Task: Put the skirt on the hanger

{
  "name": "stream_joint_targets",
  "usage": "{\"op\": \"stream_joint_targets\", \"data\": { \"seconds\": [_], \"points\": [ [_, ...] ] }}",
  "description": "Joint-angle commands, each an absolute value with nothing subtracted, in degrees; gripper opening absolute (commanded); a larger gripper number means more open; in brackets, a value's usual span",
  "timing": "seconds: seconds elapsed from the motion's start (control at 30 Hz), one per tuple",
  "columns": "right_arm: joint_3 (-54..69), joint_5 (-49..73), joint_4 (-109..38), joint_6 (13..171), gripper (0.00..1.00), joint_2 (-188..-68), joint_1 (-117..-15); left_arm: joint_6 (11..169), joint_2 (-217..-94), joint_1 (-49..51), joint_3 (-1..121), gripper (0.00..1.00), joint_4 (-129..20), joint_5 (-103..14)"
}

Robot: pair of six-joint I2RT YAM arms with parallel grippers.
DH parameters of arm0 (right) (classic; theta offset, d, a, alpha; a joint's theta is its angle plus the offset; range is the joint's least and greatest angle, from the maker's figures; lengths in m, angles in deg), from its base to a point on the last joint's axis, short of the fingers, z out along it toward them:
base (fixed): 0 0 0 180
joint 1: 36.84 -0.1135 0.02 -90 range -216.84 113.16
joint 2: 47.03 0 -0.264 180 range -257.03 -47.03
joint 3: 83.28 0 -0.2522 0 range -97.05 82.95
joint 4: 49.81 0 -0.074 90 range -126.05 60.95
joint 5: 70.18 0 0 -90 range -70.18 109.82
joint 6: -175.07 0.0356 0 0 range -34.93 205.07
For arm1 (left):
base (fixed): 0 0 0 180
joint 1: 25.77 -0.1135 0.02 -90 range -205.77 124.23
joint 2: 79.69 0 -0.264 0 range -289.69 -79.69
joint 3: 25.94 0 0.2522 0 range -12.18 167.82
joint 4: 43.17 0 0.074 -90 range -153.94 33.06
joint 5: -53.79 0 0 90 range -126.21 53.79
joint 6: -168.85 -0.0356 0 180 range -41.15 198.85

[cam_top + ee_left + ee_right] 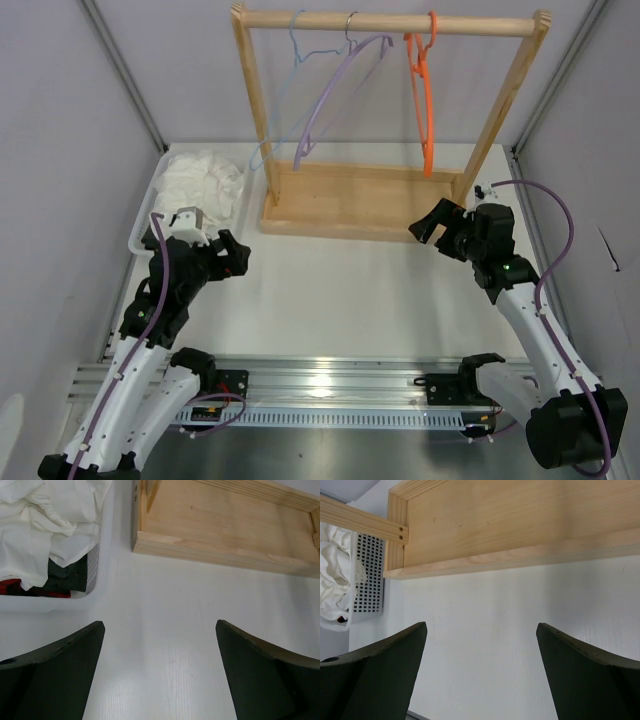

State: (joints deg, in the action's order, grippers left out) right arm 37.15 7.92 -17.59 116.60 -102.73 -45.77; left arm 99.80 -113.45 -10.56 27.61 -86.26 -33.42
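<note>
skirt (204,182) in basket (143,216) (both tools spread)

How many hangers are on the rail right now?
3, all on the wooden rail: pale blue hanger leftmost, lilac hanger in the middle, orange hanger rightmost. None appears hidden.

skirt (203,180) in basket (139,228) at left, hanger (424,100) on rack (390,22) behind

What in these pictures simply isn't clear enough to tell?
- Top view: the skirt is a crumpled heap, its shape lost in its own folds.
- Left wrist view: dark and red cloth lies mostly covered by the skirt.
- Top view: small black objects beside the rack are too tiny to identify.
</note>
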Motion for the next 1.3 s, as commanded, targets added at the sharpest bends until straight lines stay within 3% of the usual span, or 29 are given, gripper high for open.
{"op": "stream_joint_targets", "data": {
  "seconds": [0.0,0.33,0.6,0.77,1.1,1.27],
  "points": [
    [34.7,8.0,-19.4,116.0,0.99,-102.3,-45.5,99.2,-113.6,-10.8,27.9,0.99,-85.2,-33.3],
    [33.6,9.7,-18.0,115.1,0.99,-101.5,-45.5,103.3,-119.8,-10.8,35.2,0.97,-86.2,-26.2],
    [31.7,9.2,-14.9,115.0,0.99,-102.1,-45.5,107.4,-135.9,-10.8,42.1,0.77,-85.2,-14.7],
    [32.8,8.4,-15.0,115.7,0.99,-101.1,-45.5,107.9,-142.8,-10.8,44.2,0.72,-80.8,-9.5],
    [32.7,7.2,-15.7,117.1,0.99,-101.3,-45.5,107.0,-158.9,-10.9,54.7,0.53,-80.4,-1.7],
    [32.4,7.0,-16.2,117.5,1.0,-101.3,-45.6,106.4,-166.5,-11.1,60.2,0.5,-82.2,0.6]
  ]
}}
